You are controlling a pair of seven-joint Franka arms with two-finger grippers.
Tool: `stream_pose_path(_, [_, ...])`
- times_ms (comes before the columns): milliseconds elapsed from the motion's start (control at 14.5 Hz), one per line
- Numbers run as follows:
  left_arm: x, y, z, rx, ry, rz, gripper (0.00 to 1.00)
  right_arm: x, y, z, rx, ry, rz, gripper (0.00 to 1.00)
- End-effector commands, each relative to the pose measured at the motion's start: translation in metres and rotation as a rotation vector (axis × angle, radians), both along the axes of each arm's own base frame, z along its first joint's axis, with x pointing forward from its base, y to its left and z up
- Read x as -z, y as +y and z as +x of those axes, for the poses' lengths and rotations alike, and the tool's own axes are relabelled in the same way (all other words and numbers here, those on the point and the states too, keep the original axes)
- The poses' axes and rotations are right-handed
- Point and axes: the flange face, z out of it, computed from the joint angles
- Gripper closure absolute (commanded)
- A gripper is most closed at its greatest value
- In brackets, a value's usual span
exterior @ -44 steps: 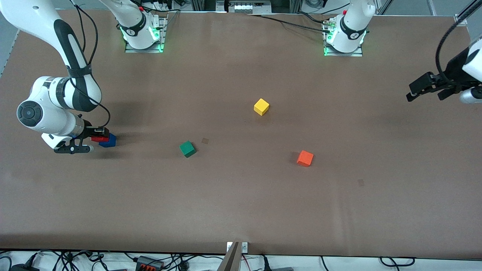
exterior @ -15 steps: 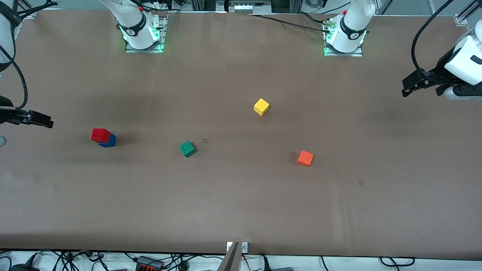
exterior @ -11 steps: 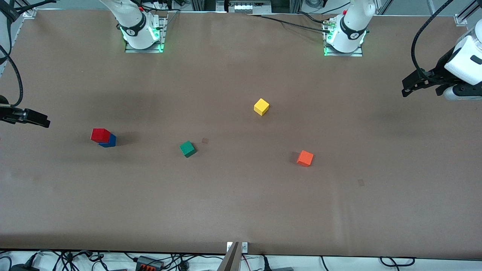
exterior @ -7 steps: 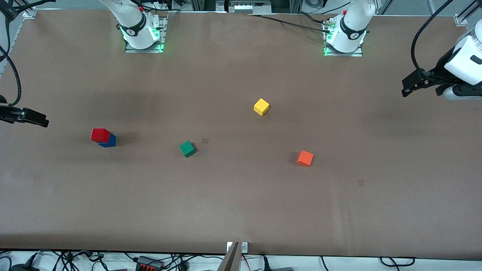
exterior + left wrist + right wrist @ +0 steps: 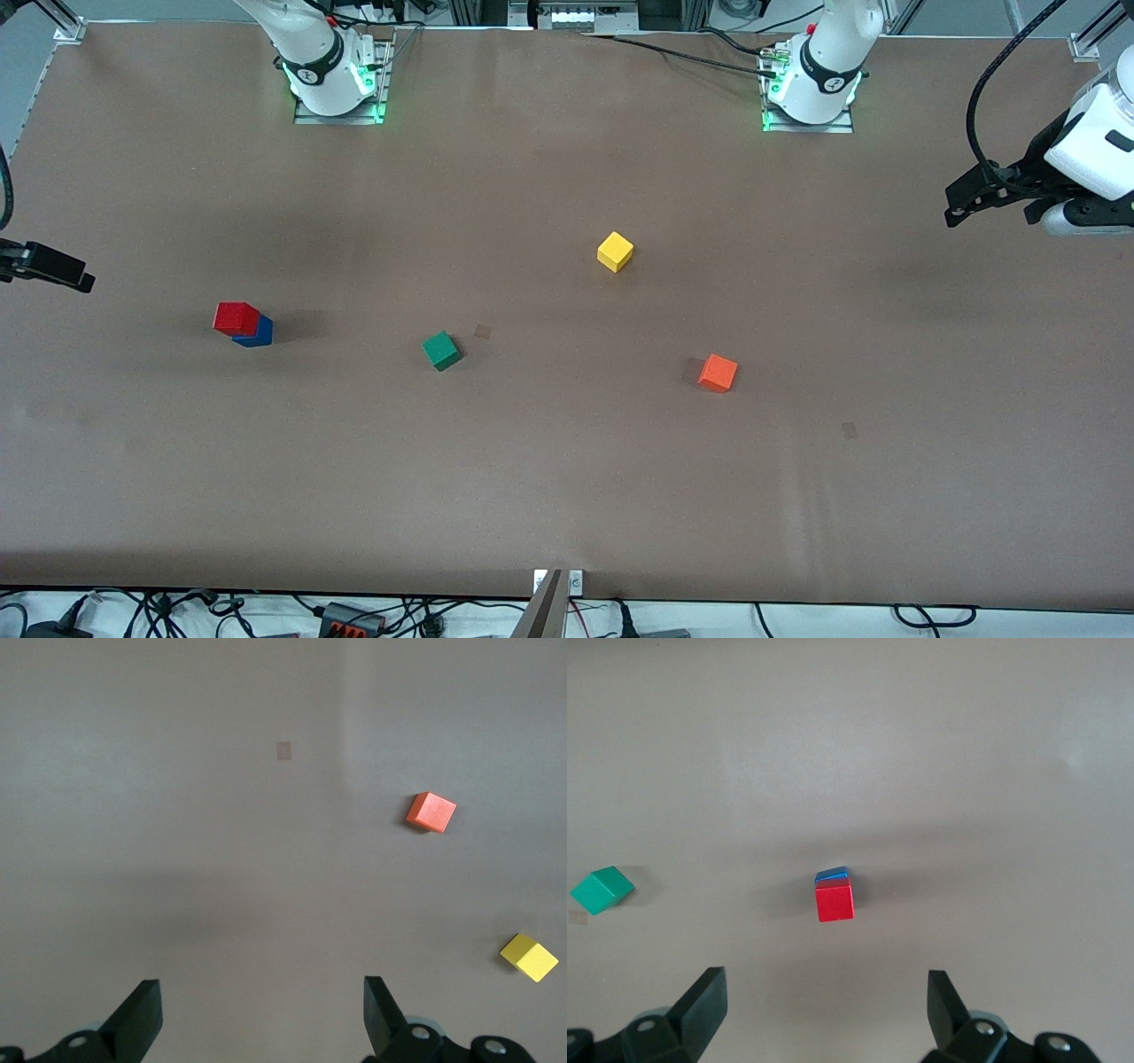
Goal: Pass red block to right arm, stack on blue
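The red block (image 5: pixel 236 317) sits on top of the blue cube (image 5: pixel 260 335) toward the right arm's end of the table. Only an edge of the blue cube shows under it. The right wrist view shows the red block (image 5: pixel 834 901) on the blue cube (image 5: pixel 832 874), well apart from the fingers. My right gripper (image 5: pixel 71 273) is open and empty, raised over the table's edge at that end. My left gripper (image 5: pixel 961 206) is open and empty, raised over the left arm's end of the table.
A green cube (image 5: pixel 440 350) lies near the middle, a yellow cube (image 5: pixel 615 252) farther from the front camera, and an orange cube (image 5: pixel 718 372) toward the left arm's end. The left wrist view shows the orange cube (image 5: pixel 431 811) and the yellow cube (image 5: pixel 529 957).
The right gripper let go of the red block on the blue cube, rose and drew back toward the table's edge. The left arm has hardly moved.
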Motion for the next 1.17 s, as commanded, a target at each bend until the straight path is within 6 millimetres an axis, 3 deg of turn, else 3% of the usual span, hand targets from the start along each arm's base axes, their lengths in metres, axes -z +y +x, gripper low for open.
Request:
stream_pose_path(0, [-0.006,0.001,-0.002,0.011,0.004,-0.014,0.0,-0.002,0.003,-0.017,-0.004,0.013,0.028,0.0])
stream_pose_path(344, [-0.006,0.0,-0.002,0.013,0.004,-0.014,0.0,0.006,0.012,-0.025,-0.019,0.012,0.021,0.0])
stream_pose_path(756, [-0.006,0.001,-0.003,0.011,0.01,-0.013,0.0,0.02,0.015,-0.06,-0.022,-0.029,0.019,0.0])
stream_pose_path(1100, [-0.006,0.0,-0.003,0.013,0.01,-0.013,0.0,0.012,0.018,-0.068,-0.027,-0.02,0.018,0.0])
